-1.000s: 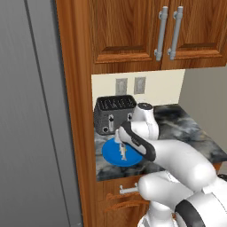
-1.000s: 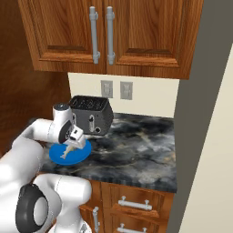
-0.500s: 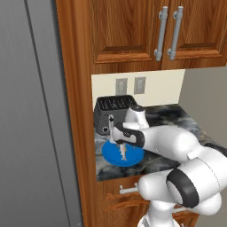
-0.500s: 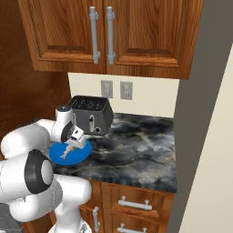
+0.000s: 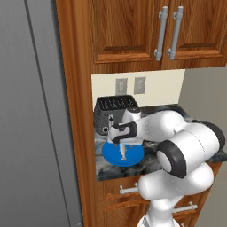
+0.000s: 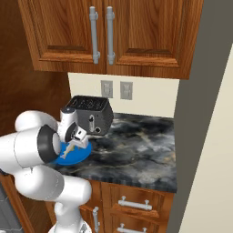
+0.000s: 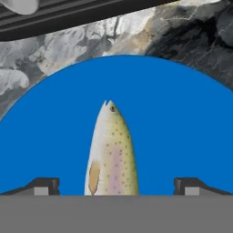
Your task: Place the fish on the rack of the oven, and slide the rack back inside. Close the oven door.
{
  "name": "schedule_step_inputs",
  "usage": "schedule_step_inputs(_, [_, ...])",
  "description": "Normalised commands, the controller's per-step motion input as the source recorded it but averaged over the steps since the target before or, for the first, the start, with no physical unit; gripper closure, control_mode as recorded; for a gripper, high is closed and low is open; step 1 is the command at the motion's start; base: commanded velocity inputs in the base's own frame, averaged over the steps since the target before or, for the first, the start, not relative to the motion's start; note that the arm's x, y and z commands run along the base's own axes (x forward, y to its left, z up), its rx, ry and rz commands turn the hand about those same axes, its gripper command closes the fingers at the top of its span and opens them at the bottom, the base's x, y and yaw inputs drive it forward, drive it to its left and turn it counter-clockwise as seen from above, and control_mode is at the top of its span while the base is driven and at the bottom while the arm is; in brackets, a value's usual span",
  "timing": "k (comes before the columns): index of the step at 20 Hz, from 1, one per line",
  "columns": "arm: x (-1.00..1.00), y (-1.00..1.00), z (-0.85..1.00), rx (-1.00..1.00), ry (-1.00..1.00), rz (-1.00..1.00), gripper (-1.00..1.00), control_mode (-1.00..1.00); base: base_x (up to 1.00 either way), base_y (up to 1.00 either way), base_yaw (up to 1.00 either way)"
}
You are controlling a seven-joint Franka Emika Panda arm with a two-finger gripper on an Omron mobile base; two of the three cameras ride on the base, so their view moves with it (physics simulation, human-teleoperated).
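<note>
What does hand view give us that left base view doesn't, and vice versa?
Hand view alone: the fish's speckled skin, eye and head, lying between the two open fingertips, with dark marbled counter past the plate's edge.

Left base view alone: the top of the black toaster behind the plate, wall outlets, upper cabinet doors, drawers below, and the arm reaching over.

Both: the blue plate with the fish on it, gripper open above it.
</note>
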Motion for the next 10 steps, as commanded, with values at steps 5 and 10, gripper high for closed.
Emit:
schedule_step_inputs(5, [0.23, 0.15, -0.42, 0.00, 0.00, -0.02, -1.00, -1.00, 0.00, 0.00, 0.00])
schedule_step_inputs(10, [0.01, 0.13, -0.23, 0.00, 0.01, -0.03, 1.00, -1.00, 0.00, 0.00, 0.00])
